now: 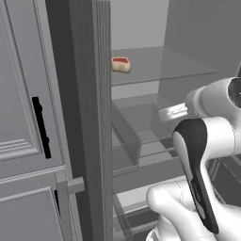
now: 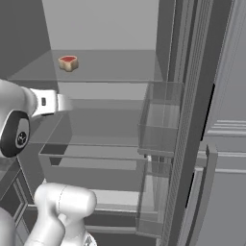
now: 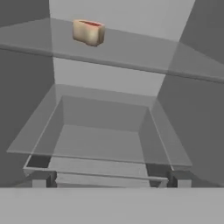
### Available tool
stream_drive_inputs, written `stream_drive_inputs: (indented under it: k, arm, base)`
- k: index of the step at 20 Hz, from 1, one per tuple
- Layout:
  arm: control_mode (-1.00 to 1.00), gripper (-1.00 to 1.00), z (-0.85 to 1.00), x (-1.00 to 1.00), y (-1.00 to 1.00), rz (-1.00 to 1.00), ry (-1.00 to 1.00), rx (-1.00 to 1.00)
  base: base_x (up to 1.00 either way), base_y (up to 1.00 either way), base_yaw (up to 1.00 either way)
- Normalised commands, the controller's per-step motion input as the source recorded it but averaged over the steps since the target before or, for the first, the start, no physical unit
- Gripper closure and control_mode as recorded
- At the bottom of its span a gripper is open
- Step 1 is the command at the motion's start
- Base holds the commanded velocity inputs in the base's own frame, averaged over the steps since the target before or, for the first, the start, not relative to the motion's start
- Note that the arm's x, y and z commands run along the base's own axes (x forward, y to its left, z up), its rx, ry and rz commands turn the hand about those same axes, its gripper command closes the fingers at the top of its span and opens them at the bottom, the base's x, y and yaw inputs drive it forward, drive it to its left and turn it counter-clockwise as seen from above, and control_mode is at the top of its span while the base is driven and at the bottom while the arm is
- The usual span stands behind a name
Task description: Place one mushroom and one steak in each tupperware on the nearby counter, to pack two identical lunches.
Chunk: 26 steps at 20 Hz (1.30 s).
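one steak (image 1: 121, 64) (image 2: 68, 63) (image 3: 88, 32), tan with a red top, sits alone on a glass shelf (image 1: 164, 66) (image 2: 110, 67) (image 3: 131, 50) high in the open fridge, toward its left side. the gripper (image 3: 109, 178) is spread wide with nothing between its fingertips (image 3: 41, 178), aimed at a clear drawer (image 3: 100, 140) below that shelf, well under the steak. more clear bins (image 2: 161, 125) line the fridge door.
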Motion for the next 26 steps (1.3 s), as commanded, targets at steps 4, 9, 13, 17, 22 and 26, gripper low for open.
stream_drive_inputs:
  k: [4,9,13,17,22,26]
  arm:
    - [-1.00,-1.00,0.53,-0.03,0.24,0.09,-0.10,0.10]
    - [-1.00,-1.00,0.49,0.00,0.07,0.07,-0.14,0.15]
    - [-1.00,-1.00,0.21,0.07,0.17,0.00,-0.09,0.07]
    - [-1.00,-1.00,0.14,0.37,0.02,0.00,0.00,0.03]
    - [-1.00,-1.00,0.13,0.55,0.00,0.00,0.02,0.00]
    - [-1.00,-1.00,0.01,0.52,0.07,0.00,0.03,0.00]
  base:
    - [0.00,0.00,0.00]
    - [0.00,0.00,0.00]
    - [0.00,0.00,0.00]
    - [0.00,0.00,0.00]
    - [0.00,0.00,0.00]
    - [0.00,0.00,0.00]
